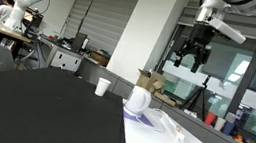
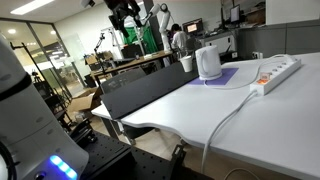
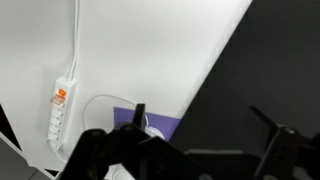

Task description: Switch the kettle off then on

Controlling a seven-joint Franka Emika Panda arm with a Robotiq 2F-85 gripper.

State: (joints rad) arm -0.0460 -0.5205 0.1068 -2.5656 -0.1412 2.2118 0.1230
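Note:
The white rounded kettle (image 1: 137,100) stands on a purple mat (image 2: 226,77) on the white part of the table, and it shows in both exterior views (image 2: 208,62). My gripper (image 1: 193,52) hangs high above the table, well clear of the kettle, with its fingers spread and nothing between them. In the wrist view the two dark fingers (image 3: 200,120) frame the black table surface. Only a sliver of the kettle (image 3: 152,131) and the mat (image 3: 165,127) shows beside one finger. The kettle's switch is not visible.
A small white cup (image 1: 103,86) stands on the black table part (image 1: 32,109) near the kettle. A white power strip (image 2: 275,72) with its cable lies on the white tabletop (image 2: 200,110) and also shows in the wrist view (image 3: 60,108). Desks and other robots stand behind.

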